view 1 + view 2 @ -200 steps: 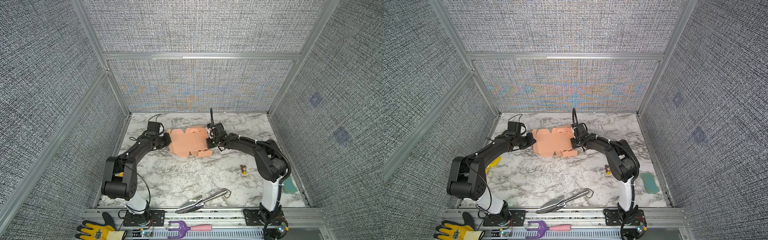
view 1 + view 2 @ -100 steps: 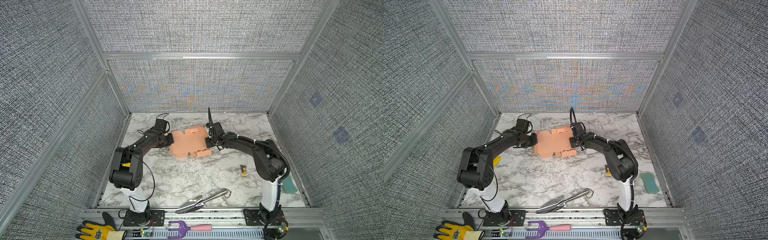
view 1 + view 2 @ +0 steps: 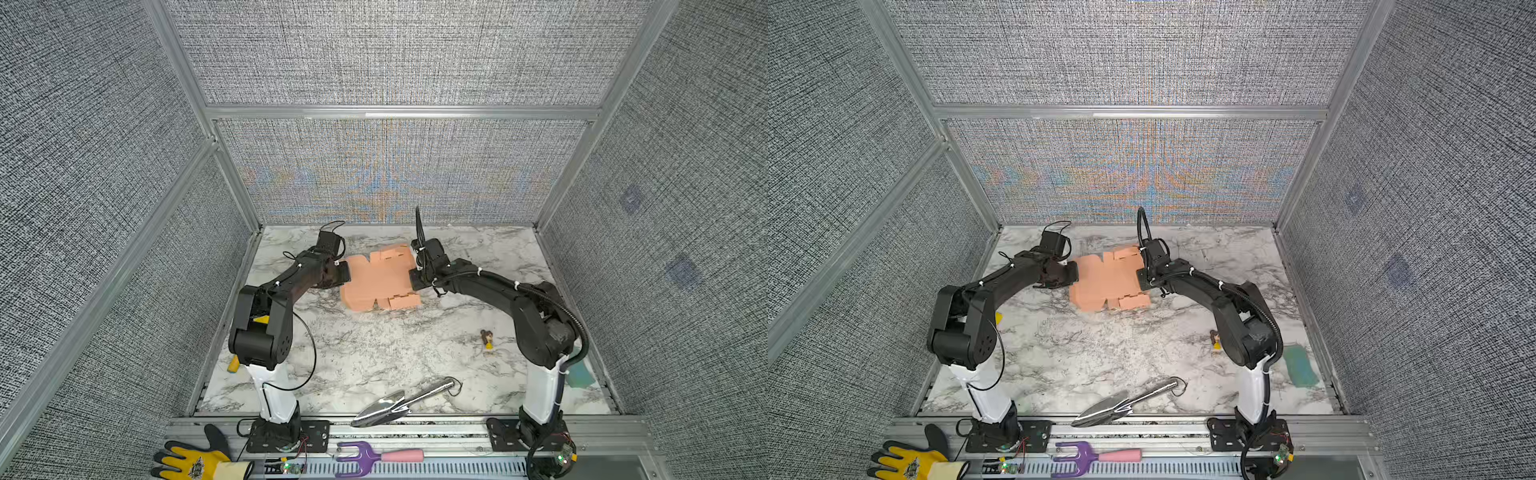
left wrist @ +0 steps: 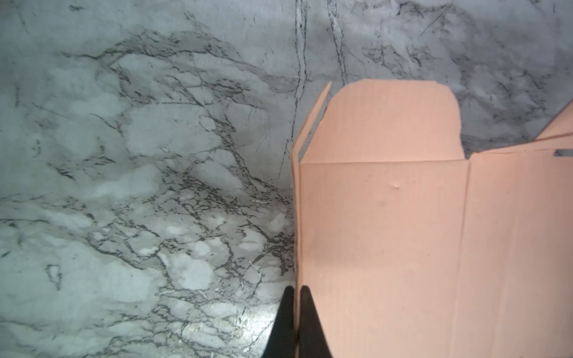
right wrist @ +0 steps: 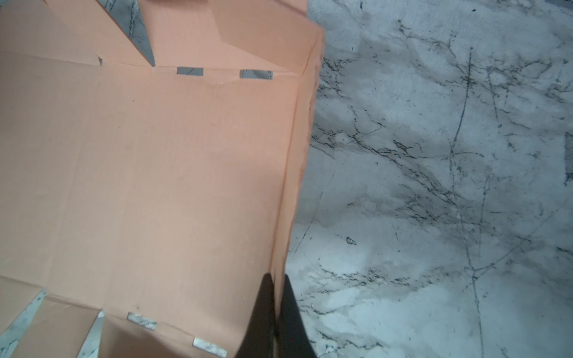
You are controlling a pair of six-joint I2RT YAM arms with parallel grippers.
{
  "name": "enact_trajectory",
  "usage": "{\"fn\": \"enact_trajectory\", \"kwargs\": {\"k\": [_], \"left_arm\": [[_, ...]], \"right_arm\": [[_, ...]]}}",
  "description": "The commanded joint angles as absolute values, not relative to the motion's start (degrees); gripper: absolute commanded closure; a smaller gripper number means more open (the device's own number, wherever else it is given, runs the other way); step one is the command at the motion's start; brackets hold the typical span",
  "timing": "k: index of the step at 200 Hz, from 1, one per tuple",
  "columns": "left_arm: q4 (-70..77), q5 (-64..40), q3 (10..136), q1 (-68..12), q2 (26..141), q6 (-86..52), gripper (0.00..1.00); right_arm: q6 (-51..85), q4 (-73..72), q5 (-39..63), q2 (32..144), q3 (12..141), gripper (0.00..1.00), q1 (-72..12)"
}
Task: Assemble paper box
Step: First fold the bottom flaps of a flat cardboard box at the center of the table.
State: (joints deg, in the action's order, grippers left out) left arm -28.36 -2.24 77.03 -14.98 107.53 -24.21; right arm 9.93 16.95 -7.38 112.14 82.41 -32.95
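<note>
Near far edge of marble surface [image 3: 374, 357], grey woven walls [image 3: 395, 62] around: paper box [image 3: 376, 278] unfolded, long axis left-to-right, flaps along its far and near sides. Clamped on 1 upturned side each: left gripper [image 4: 296, 297], right gripper [image 5: 279, 283].

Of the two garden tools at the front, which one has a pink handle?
The purple hand fork, the one nearest the front edge. The trowel, lying farther in, is bare silver metal all over.

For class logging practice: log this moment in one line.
left gripper: shut on paper box | right gripper: shut on opposite edge | state: unassembled
</note>
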Motion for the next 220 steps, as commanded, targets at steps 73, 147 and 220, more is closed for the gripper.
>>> {"fn": "enact_trajectory", "kwargs": {"k": [73,147,220], "left_arm": [[-31.24,3.91,79.86,-16.43,110.59,-23.2,1.0],[-32.06,4.43,83.75,-19.5,112.25,-23.55,1.0],[-33.59,0.8,89.06,-20.8,108.88,-23.82,1.0]], "right_arm": [[10.07,21.52,-10.37,108.17,83.8,0.97,-33.61],[10.68,24.95,-11.7,108.56,88.39,0.97,-34.79],[11.77,25.86,-11.8,111.72,90.47,0.97,-35.61]]}}
